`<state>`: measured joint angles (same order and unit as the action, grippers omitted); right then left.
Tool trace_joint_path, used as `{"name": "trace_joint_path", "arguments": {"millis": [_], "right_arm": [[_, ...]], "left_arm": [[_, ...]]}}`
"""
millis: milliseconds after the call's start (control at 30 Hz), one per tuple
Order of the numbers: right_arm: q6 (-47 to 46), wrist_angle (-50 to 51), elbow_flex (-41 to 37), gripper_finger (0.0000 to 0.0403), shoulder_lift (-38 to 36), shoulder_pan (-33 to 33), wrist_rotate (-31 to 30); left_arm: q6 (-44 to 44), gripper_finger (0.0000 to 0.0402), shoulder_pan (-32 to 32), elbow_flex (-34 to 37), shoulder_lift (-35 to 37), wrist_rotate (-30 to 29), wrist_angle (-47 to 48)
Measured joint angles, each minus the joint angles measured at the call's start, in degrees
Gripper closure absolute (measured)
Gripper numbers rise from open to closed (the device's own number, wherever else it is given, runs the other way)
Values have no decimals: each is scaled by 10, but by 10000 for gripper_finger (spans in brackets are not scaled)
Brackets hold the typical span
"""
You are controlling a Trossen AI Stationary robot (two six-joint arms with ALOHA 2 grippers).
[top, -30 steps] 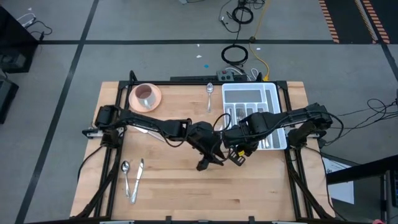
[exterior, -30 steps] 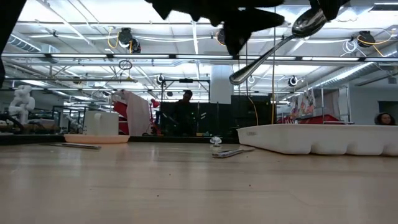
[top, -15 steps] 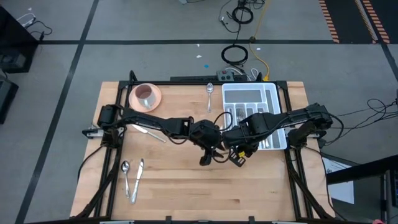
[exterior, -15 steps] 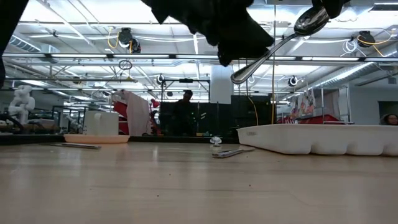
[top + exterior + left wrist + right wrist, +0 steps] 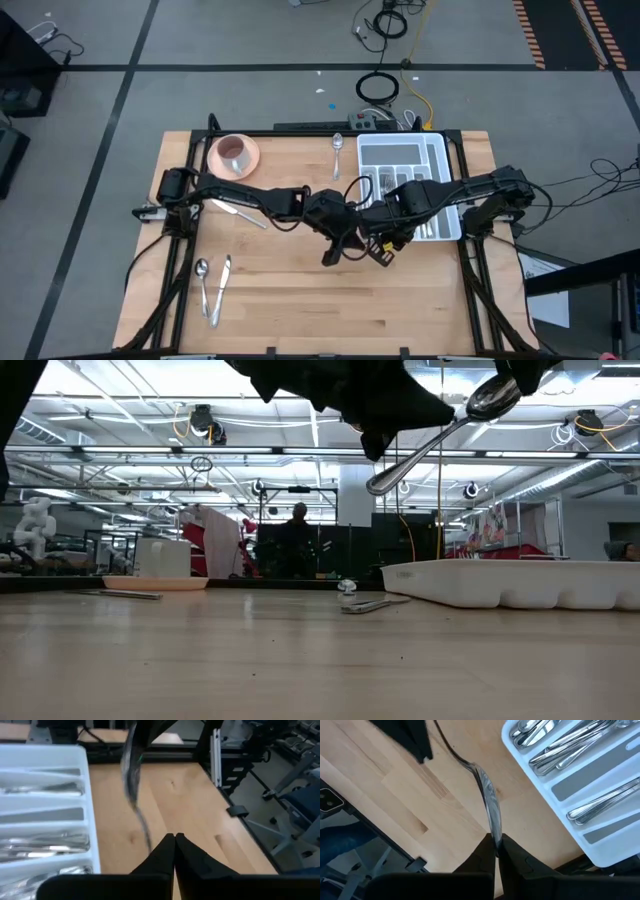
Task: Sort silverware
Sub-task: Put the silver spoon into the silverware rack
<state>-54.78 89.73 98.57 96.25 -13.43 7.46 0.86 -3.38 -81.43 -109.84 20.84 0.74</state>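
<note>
One piece of the silverware, a spoon (image 5: 432, 442), hangs high over the table's middle, with my right gripper (image 5: 495, 840) shut on it. Its handle slants down toward my left gripper (image 5: 174, 839), which is shut, with the thin handle (image 5: 145, 832) running just beside its fingers. More silverware lies in the white tray (image 5: 437, 150). Loose pieces rest flat on the table: a spoon (image 5: 338, 145) at the far edge, a spoon (image 5: 202, 270) and a knife (image 5: 222, 285) near the left front, and a knife (image 5: 238, 212) under the left arm. My right gripper pinches the spoon's bowl end (image 5: 491, 822) between its two fingers, which point down from above. The spoon is lifted clear of the table and tilts, its handle end (image 5: 380, 482) lowest. My left gripper has its shut fingers right beside the handle; I cannot tell whether they touch it.
A pink saucer with a cup (image 5: 235, 153) stands at the far left. The tray takes up the far right part of the table. Bare wood lies along the near edge below both arms. A person stands in the room beyond the table.
My left gripper has shut next to the spoon's handle. The spoon has stayed where it was in my right gripper, lifted and slanted as before.
</note>
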Motion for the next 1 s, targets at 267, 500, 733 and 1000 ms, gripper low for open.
{"name": "trace_joint_path", "arguments": {"millis": [267, 500, 733, 1000], "right_arm": [[0, -16, 0, 403, 0, 0, 0], [0, -19, 4, 403, 0, 0, -3], [0, -8, 18, 403, 0, 0, -21], [7, 2, 19, 403, 0, 0, -31]], "left_arm": [[-1, 398, 3, 0, -6, -1, -7], [2, 398, 4, 0, -14, 21, 17], [17, 393, -1, 0, -22, -28, 15], [14, 312, 3, 0, 6, 56, 139]]}}
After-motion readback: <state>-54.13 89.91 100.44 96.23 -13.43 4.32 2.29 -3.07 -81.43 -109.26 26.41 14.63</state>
